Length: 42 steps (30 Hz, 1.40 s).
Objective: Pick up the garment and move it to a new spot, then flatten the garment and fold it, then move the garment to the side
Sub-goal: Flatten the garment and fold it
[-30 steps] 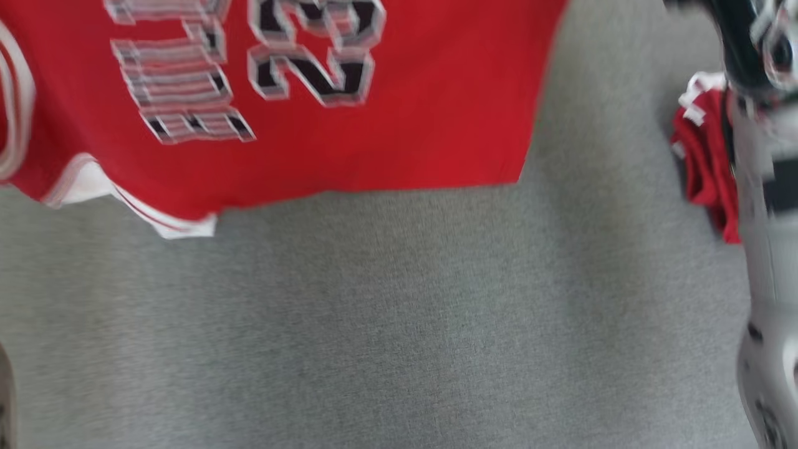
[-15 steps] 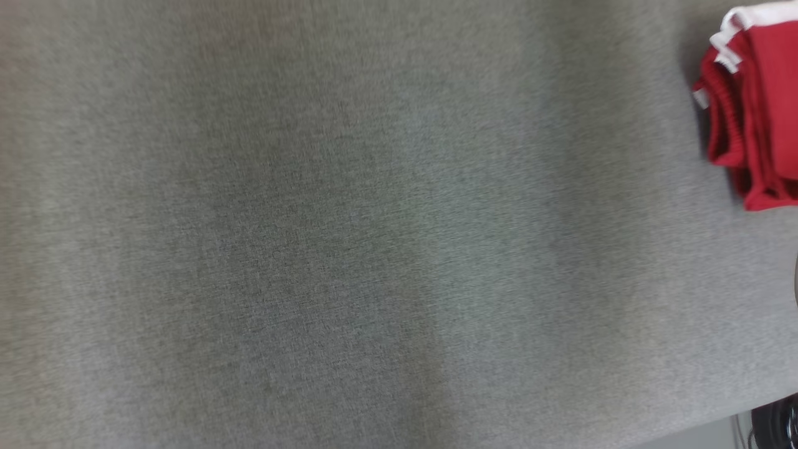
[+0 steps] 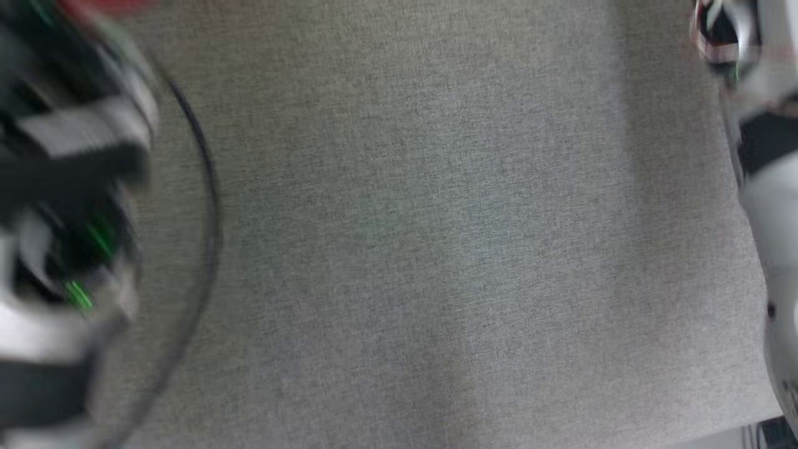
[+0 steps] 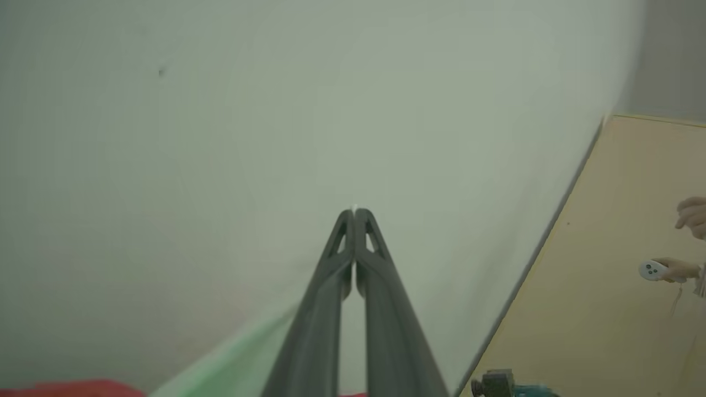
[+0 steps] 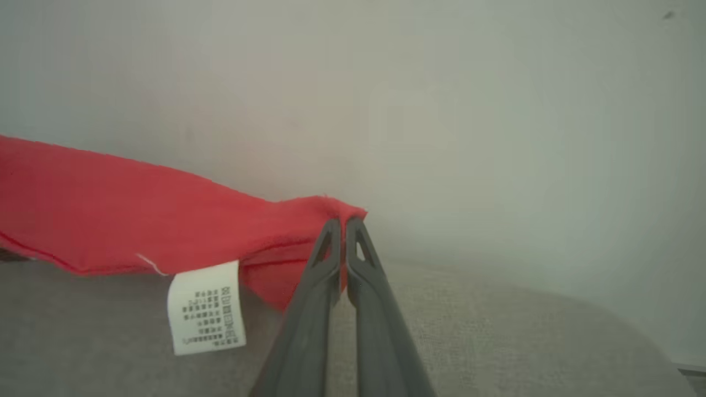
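Note:
The garment (image 5: 110, 215) is a red jersey with a white care label (image 5: 207, 306). It stretches out to the left from my right gripper (image 5: 345, 221), which is shut on its edge just above the grey cloth surface (image 5: 496, 342). My left gripper (image 4: 353, 212) is shut, with a white sliver of trim at its tips. Red cloth (image 4: 71, 389) shows low in that view. In the head view my blurred left arm (image 3: 62, 187) sits at the left under a strip of red (image 3: 106, 5). The pale right forearm (image 3: 767, 218) runs down the right edge.
Grey cloth surface (image 3: 436, 249) spreads across the head view, its front edge at the lower right. In the left wrist view there is a pale wall, a tan panel (image 4: 606, 248), and a person's hand holding a white controller (image 4: 656, 270). A dark device (image 4: 496, 383) sits at the bottom.
The head view has shifted. The spread jersey seen a second ago has left it except for a red strip. My left arm now shows at the left and the right forearm at the right.

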{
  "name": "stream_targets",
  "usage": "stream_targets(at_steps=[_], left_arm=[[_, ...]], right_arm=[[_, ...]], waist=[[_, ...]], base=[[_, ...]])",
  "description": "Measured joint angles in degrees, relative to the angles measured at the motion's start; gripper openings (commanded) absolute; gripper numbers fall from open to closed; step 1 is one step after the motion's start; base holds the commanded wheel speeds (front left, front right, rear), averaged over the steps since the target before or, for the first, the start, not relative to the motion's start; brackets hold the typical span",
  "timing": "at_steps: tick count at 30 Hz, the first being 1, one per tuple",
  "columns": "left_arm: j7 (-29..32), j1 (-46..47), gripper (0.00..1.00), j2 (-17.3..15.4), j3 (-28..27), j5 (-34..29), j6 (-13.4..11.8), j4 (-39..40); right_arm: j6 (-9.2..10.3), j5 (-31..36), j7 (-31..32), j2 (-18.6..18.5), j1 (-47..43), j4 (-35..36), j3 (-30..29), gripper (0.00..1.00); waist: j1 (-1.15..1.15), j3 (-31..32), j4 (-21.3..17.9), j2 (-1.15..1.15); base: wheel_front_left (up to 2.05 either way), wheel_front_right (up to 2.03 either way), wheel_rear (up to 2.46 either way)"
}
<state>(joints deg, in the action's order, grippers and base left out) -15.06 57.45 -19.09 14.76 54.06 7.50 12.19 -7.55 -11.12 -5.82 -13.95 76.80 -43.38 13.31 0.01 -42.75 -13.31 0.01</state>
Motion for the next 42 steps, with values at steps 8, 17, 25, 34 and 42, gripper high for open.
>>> stream_targets(at_steps=[8,17,25,34,42], left_arm=[[0.01,-27.91,0.0,4.9,-2.15,3.81,0.0,-0.8],[-0.01,-44.95,0.0,3.78,2.35,14.34,0.07,-7.8],[2.14,-53.73,0.0,-1.67,7.67,26.66,0.01,-9.35],[7.46,-62.23,0.0,-4.81,8.87,36.3,0.01,-7.43],[13.93,-65.66,0.0,-5.67,11.48,39.8,0.0,-7.99]], right_arm=[[0.0,-9.84,15.57,-6.09,-17.41,9.92,8.73,0.0],[-0.01,-16.08,28.51,-11.15,-35.75,20.89,8.0,0.0],[0.0,-17.07,35.85,-11.82,-47.06,26.94,2.18,0.0],[0.0,-17.1,46.13,-10.77,-59.82,35.38,-5.94,0.0],[0.0,-15.89,58.94,-7.8,-72.14,45.62,-12.82,0.0]], waist=[[-0.01,5.68,1.54,0.0],[-0.03,17.4,3.77,-0.03],[-0.04,27.32,6.0,-0.03],[-0.03,35.37,8.73,-0.02],[-0.02,38.39,11.45,-0.02]], base=[[0.0,0.0,0.0],[0.0,0.0,0.0],[0.0,0.0,0.0],[0.0,0.0,0.0],[0.0,0.0,0.0]])
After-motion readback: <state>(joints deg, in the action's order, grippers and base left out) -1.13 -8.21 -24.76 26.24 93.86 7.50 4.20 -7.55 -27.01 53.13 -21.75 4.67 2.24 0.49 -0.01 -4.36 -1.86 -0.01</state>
